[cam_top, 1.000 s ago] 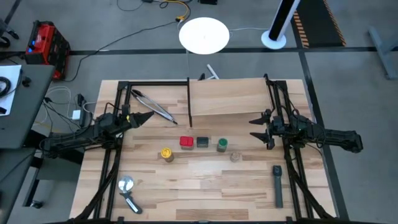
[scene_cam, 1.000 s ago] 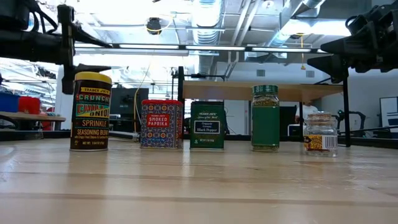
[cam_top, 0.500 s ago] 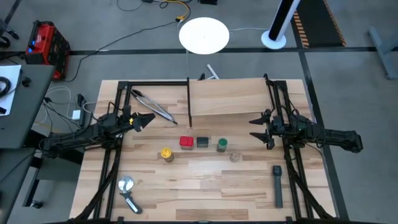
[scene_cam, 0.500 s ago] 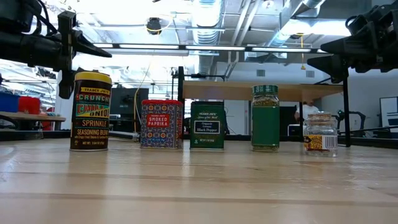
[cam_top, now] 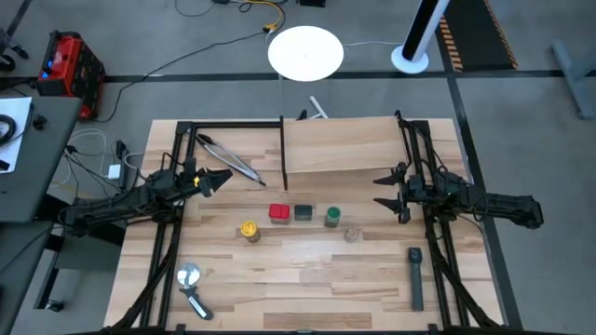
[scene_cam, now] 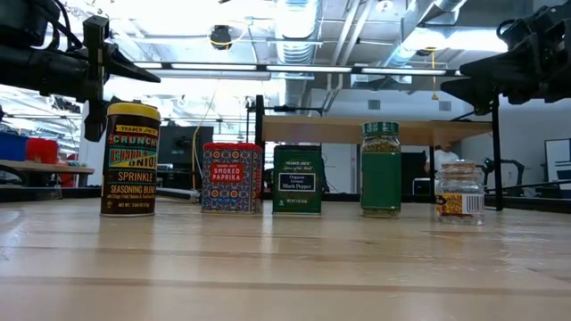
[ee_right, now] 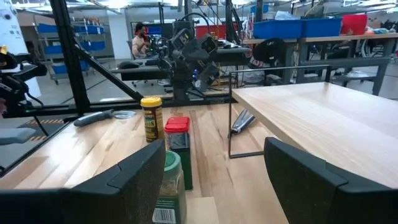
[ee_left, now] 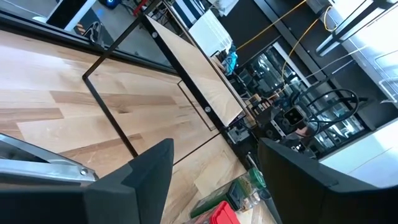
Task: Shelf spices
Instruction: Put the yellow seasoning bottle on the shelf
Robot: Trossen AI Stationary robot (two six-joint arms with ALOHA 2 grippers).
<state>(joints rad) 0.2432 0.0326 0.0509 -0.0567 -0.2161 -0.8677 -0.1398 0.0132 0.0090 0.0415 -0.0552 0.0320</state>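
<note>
Five spices stand upright in a row on the slatted table: a yellow round jar [cam_top: 250, 230] [scene_cam: 130, 160], a red tin [cam_top: 278, 213] [scene_cam: 230, 177], a dark tin [cam_top: 304, 213] [scene_cam: 297, 180], a green-lidded jar [cam_top: 332, 217] [scene_cam: 381, 169] and a small clear jar [cam_top: 352, 234] [scene_cam: 460, 192]. The shelf [cam_top: 340, 144] [ee_right: 323, 118], a pale wood panel on black uprights, stands behind them. My left gripper [cam_top: 216, 179] [ee_left: 214, 186] hovers open to the left of the row. My right gripper [cam_top: 386, 191] [ee_right: 214, 186] hovers open to its right, pointing along it.
Metal tongs [cam_top: 228, 156] lie at the far left beside the shelf's black frame. A metal utensil [cam_top: 193, 288] lies near the front left. A long black bar tool [cam_top: 415, 277] lies at the front right. Bare tabletop stretches in front of the row.
My left gripper has turned a little about its own axis while staying open and raised to the left of the yellow jar. The spices and the right arm have kept still.
</note>
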